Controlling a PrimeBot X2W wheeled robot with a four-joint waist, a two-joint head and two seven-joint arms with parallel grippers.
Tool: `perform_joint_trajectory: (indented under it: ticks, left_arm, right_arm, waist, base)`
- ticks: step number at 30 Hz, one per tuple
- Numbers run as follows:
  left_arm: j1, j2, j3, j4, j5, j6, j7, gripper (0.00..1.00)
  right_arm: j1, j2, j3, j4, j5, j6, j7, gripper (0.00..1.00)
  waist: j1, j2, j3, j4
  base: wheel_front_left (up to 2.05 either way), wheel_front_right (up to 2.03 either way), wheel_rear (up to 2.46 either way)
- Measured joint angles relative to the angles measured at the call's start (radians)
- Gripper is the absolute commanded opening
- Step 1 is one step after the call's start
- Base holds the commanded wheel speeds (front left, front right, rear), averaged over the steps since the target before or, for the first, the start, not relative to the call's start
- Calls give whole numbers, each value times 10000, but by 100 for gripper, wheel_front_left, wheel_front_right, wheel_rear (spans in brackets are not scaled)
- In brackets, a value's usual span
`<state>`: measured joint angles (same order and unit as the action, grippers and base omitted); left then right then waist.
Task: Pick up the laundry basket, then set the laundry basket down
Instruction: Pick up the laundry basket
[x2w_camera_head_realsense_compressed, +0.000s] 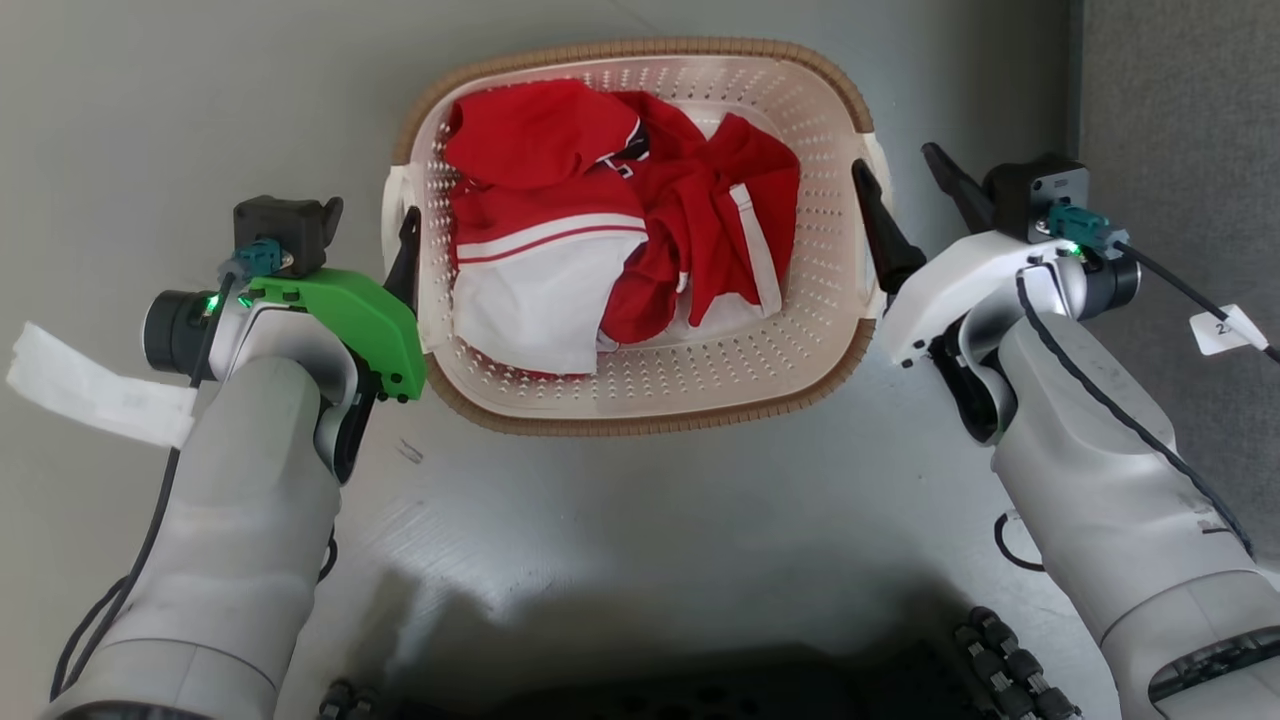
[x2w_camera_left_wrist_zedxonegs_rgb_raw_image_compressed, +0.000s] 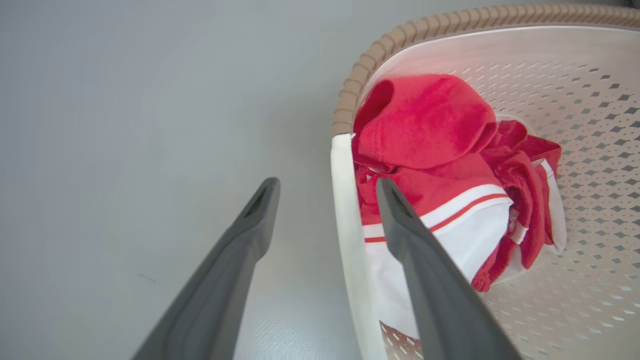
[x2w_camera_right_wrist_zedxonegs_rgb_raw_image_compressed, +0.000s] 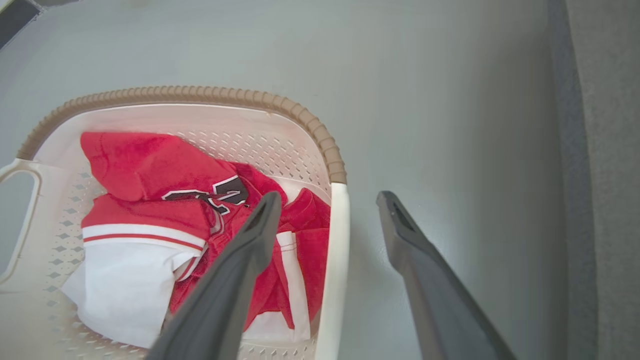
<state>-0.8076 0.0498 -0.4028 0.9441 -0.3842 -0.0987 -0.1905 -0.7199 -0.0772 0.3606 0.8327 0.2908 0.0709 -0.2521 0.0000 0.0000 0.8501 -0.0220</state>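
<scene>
Left gripper (x2w_camera_left_wrist_zedxonegs_rgb_raw_image_compressed: 326, 184) and right gripper (x2w_camera_right_wrist_zedxonegs_rgb_raw_image_compressed: 328, 197) gape astride laundry basket (x2w_camera_head_realsense_compressed: 640, 425) handles (jersey (x2w_camera_head_realsense_compressed: 540, 130) print illegible)

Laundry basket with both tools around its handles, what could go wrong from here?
1. Both the left tool and right tool are open astride the thin white handles of the laundry basket; an uneven grip could tilt it.
2. Each inner finger sits close to the red and white clothes, so closing might pinch fabric.
</scene>
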Motion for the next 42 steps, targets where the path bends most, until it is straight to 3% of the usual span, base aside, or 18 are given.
perform_joint_trajectory:
  ticks: [11,12,13,28,42]
  left_arm:
    - [-657,-75,-138,771,-222,-146,355,100]
    - [-729,-81,-132,838,-284,-153,430,76]
    - [-774,-82,-127,871,-305,-153,443,0]
    - [-1062,-393,-128,1569,-788,-257,476,0]
    - [-1007,-581,-130,2468,-1404,-336,823,0]
  right_arm:
    - [-491,82,359,719,81,171,38,100]
    - [-561,86,385,765,81,173,69,100]
    - [-615,94,410,815,82,176,69,0]
    - [-963,194,435,1718,594,351,242,0]
    - [-1031,376,642,2679,886,539,431,0]
  waist:
    - [0,0,461,-18]
    - [1,0,497,-15]
    - [0,0,526,-13]
    - [0,0,430,48]
    - [0,0,-591,41]
  base:
    - [0,0,0]
    - [0,0,0]
    - [0,0,0]
    - [0,0,0]
    - [0,0,0]
